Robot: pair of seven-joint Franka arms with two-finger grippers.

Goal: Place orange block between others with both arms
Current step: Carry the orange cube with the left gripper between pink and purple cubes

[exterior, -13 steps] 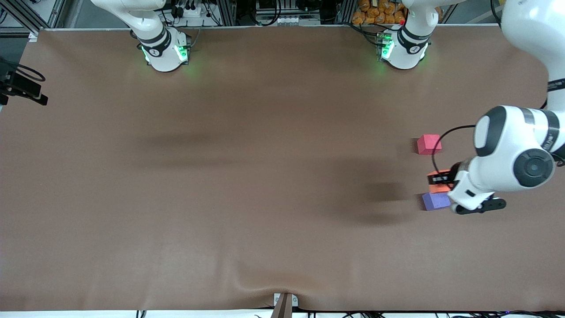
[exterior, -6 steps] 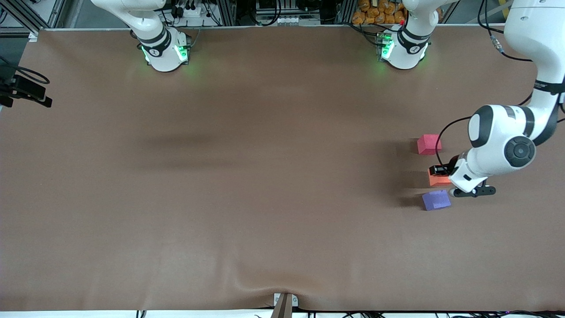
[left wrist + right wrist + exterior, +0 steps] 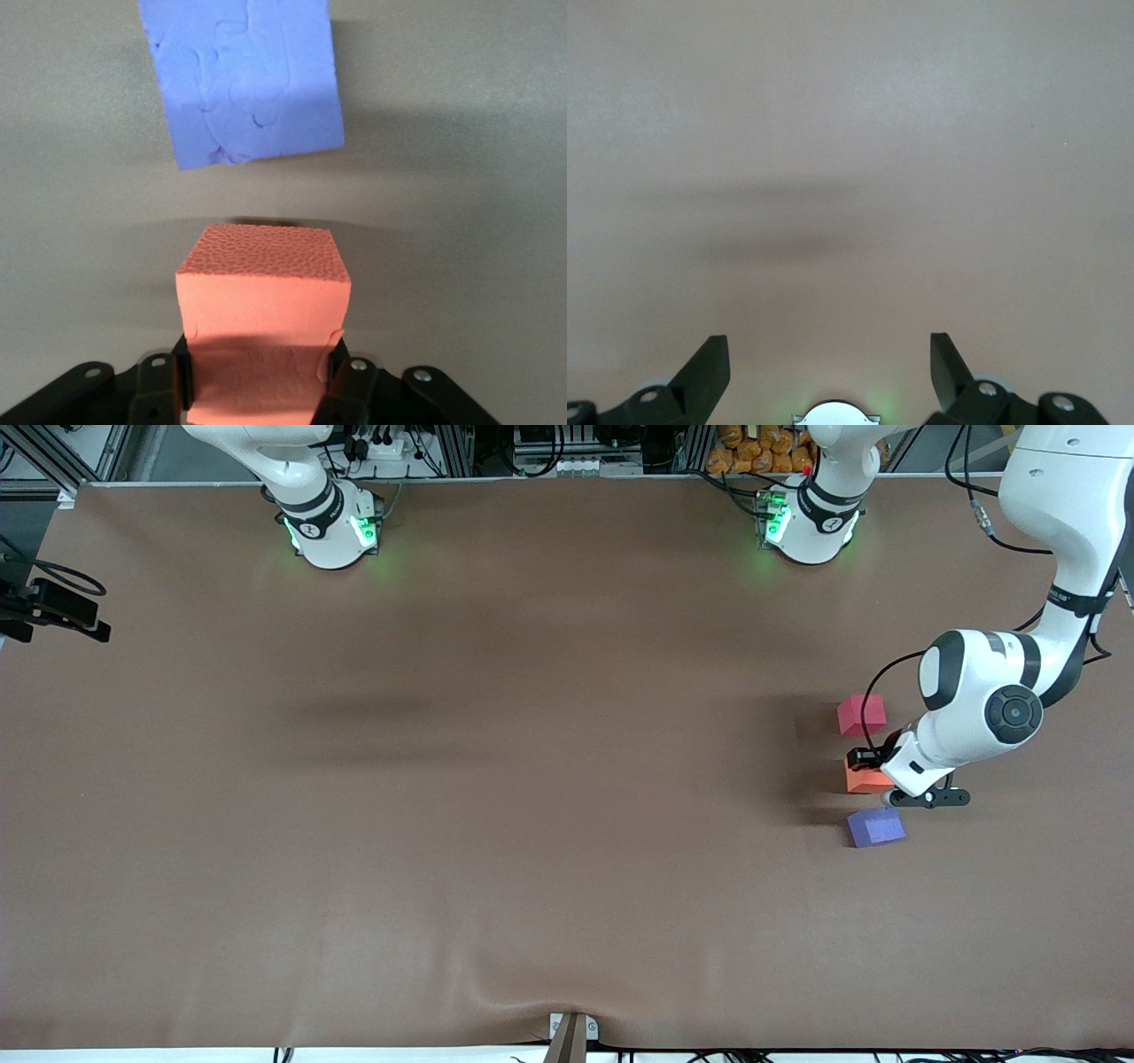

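My left gripper (image 3: 863, 764) is shut on the orange block (image 3: 866, 781), holding it low over the brown table in the gap between the red-pink cube (image 3: 861, 714) and the purple-blue cube (image 3: 875, 826). In the left wrist view the orange block (image 3: 261, 297) fills the jaws of the left gripper (image 3: 261, 376), with the purple-blue cube (image 3: 244, 80) just past it and a strip of bare table between them. Whether the block rests on the table I cannot tell. In its wrist view my right gripper (image 3: 828, 341) hangs open over bare table with nothing between its fingers.
Both arm bases (image 3: 332, 527) (image 3: 806, 522) glow green along the table's edge farthest from the front camera. A black mount (image 3: 58, 611) juts in at the right arm's end. A small clamp (image 3: 571, 1032) sits at the nearest edge, where the mat wrinkles.
The left arm has come down and carried the orange block off the purple-blue cube's edge, toward the red-pink cube. The right arm has moved only slightly.
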